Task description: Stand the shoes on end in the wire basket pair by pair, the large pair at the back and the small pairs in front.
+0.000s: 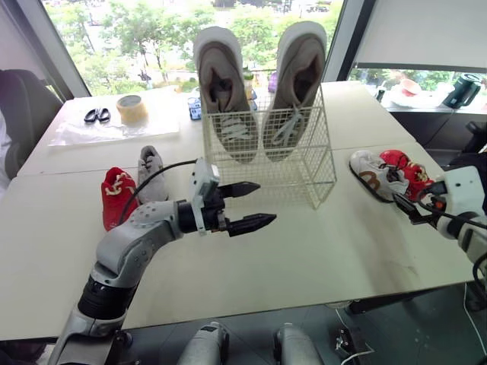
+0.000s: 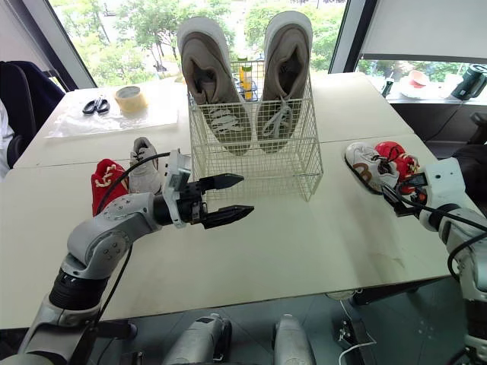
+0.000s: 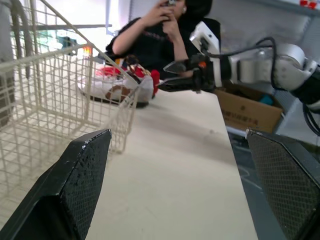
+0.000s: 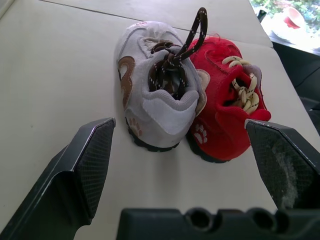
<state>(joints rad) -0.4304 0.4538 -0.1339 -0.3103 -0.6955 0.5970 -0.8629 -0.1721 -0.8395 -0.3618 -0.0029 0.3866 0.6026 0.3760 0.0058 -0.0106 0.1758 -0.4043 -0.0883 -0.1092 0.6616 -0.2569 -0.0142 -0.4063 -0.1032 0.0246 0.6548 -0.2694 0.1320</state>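
A white wire basket (image 1: 304,171) stands mid-table. Two large grey-brown shoes (image 1: 224,91) (image 1: 293,84) stand on end against its back, toes down. My left gripper (image 1: 266,202) hovers open just in front of the basket's left front corner, holding nothing. To its left, a small red shoe (image 1: 118,194) and a small grey shoe (image 1: 152,173) lie on the table. On the right, a small white-and-brown shoe (image 4: 150,95) and a small red shoe (image 4: 225,110) lie side by side. My right gripper (image 1: 407,205) is open just short of their heels.
Scissors (image 1: 97,115) and a tape roll (image 1: 132,109) rest on a plastic sheet at the back left. A dark kettle (image 1: 463,90) stands at the far right. A person (image 3: 160,35) sits beyond the table's right end, near a cardboard box (image 3: 250,112).
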